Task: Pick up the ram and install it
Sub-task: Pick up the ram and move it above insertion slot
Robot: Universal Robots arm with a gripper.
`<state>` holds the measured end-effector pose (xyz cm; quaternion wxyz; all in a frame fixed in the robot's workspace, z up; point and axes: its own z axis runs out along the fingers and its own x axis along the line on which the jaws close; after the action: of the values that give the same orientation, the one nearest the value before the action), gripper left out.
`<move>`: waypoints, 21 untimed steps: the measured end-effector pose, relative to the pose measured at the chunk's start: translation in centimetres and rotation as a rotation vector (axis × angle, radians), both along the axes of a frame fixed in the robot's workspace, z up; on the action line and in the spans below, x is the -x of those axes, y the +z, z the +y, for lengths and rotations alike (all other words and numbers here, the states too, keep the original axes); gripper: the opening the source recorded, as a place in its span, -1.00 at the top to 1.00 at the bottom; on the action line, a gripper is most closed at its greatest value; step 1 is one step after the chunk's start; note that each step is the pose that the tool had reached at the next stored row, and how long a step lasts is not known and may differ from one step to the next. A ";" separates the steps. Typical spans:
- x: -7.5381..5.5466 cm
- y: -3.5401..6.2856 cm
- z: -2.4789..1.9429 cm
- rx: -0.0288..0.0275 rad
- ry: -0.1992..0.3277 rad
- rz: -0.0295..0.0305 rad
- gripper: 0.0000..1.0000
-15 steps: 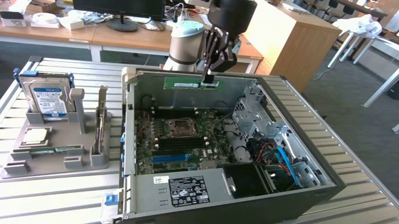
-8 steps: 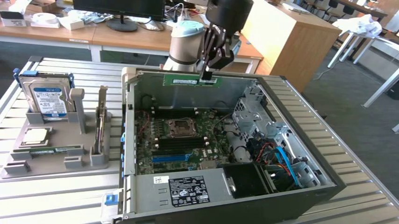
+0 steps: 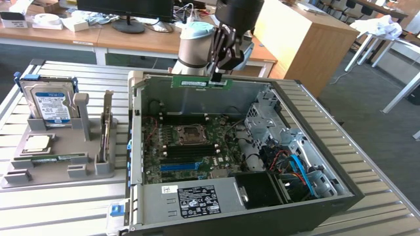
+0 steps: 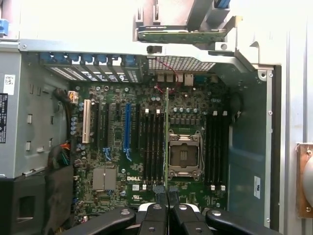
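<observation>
The ram (image 3: 196, 82), a narrow green stick with a pale label, hangs level above the motherboard in the open computer case (image 3: 135, 147). My gripper (image 3: 215, 78) is shut on it from above, gripping near the end towards the exterior view's right. In the wrist view the ram (image 4: 167, 132) appears edge-on as a thin line running out from between the black fingers (image 4: 155, 210), over the motherboard (image 4: 117, 181). It lies between the black memory slots (image 4: 152, 144) and the empty processor socket (image 4: 185, 155). The ram is well above the board and touches nothing.
A grey fixture (image 3: 59, 172) at the exterior view's left holds a silver hard drive (image 3: 49, 103), a square processor chip (image 3: 38, 142) and a green strip (image 3: 56, 159). Inside the case are a drive cage (image 3: 262, 118) and blue cables (image 3: 298, 167). Desks stand behind.
</observation>
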<state>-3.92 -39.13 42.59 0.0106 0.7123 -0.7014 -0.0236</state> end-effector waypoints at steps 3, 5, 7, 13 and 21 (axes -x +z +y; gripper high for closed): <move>0.0 0.00 0.01 -0.0001 0.000 0.0000 0.77; 0.0 -0.08 0.01 -0.0003 0.000 -0.0001 0.77; 0.0 -0.24 0.01 0.0000 0.000 0.0000 0.77; 0.0 -0.91 -0.03 -0.0001 0.000 0.0000 0.77; 0.0 -2.17 -0.10 0.0001 0.000 -0.0001 0.77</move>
<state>-3.92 -39.24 40.41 0.0106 0.7123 -0.7014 -0.0235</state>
